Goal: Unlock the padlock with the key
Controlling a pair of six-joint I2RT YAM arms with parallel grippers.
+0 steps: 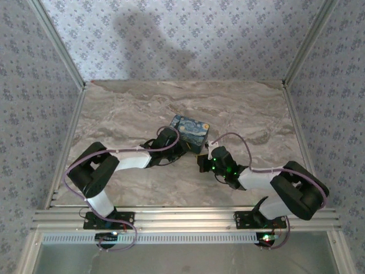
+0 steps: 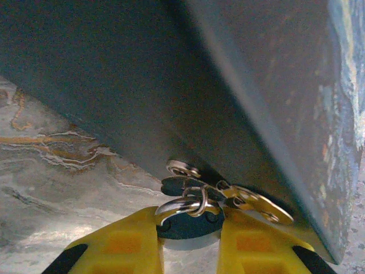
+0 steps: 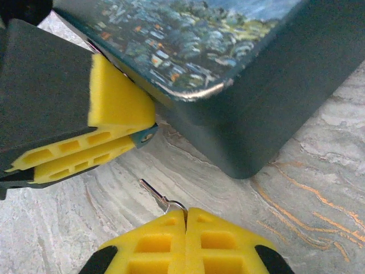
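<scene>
We find the right gripper (image 3: 185, 221) clenched on the key (image 3: 155, 192), its thin blade jutting from the fingertips over the marble table (image 3: 319, 188). The left gripper (image 1: 170, 138) grasps the padlock (image 2: 183, 224) close against the foot of the painted box (image 3: 251, 85). We judge the step in hand to be presenting key to lock, the two near but apart; the next move calls for fine alignment with the keyhole, which we cannot make out, before insertion and turning.
</scene>
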